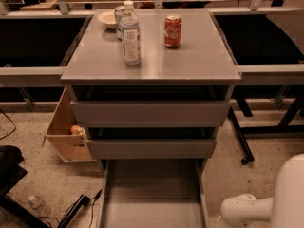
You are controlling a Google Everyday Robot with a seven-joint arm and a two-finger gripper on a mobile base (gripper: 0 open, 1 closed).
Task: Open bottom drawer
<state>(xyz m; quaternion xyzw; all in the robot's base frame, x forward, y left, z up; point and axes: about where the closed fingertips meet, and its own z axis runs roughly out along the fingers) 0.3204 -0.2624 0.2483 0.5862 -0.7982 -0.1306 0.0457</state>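
The grey cabinet (152,65) stands in the middle of the camera view. Its bottom drawer (152,194) is pulled out toward me, and its grey box interior shows down to the lower edge of the view. The drawer's front is out of view below. The two wider grey drawer fronts, the upper (149,113) and the middle (151,147), are pushed in above it. My gripper is not in view. Only my white arm (266,203) shows at the bottom right, beside the open drawer.
A water bottle (130,34), a red soda can (173,31) and a bowl (108,19) stand on the cabinet top. A cardboard box (66,132) sits left of the cabinet. A small bottle (35,204) and cables lie on the floor at the lower left. Dark tables flank the cabinet.
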